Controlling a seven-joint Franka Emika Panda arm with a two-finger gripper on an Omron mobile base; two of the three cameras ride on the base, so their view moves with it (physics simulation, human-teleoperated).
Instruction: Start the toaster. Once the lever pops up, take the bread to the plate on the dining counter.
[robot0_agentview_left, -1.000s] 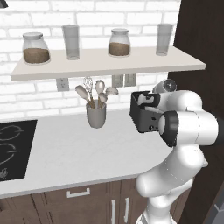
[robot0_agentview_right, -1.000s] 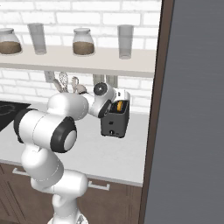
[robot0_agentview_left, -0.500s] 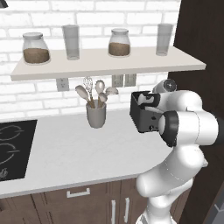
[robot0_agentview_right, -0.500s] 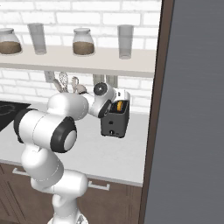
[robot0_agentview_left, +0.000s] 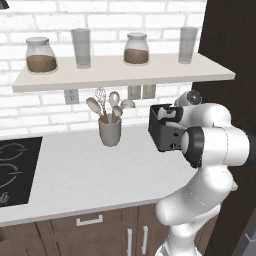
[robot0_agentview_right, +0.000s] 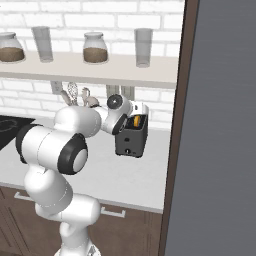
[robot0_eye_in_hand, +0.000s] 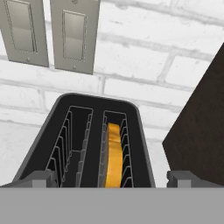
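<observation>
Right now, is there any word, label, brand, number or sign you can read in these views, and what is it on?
None can be read.
Toaster: small pale buttons low on its front, no legible marking.
Cooktop: pale curved burner outlines only, no letters.
Wall plates behind the toaster: blank.
Jars on the shelf: no labels.

Toaster (robot0_eye_in_hand: 87, 144) black; bread (robot0_eye_in_hand: 112, 153) golden orange; brick wall (robot0_eye_in_hand: 144, 57) white; utensil cup (robot0_agentview_left: 110, 132) grey.

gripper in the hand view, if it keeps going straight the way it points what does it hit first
Most likely the toaster: the open gripper looks down onto its top, fingertips straddling it, the bread sitting in the right-hand slot. How far off it is can't be judged.
</observation>
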